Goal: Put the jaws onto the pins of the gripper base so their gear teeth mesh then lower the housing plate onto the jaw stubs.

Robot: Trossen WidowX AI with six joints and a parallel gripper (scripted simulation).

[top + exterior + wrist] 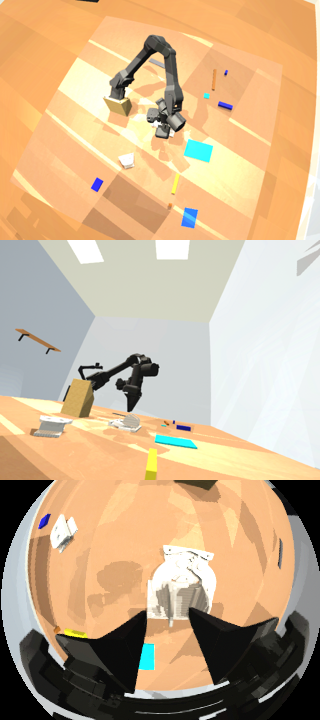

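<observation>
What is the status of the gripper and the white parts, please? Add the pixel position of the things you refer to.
Gripper (165, 136) (129, 411) (167, 612) open, raised above white base assembly (118, 423) (187, 552). Housing plate (127, 160) (51, 427) (61, 532) off to one side, not fitted.
</observation>
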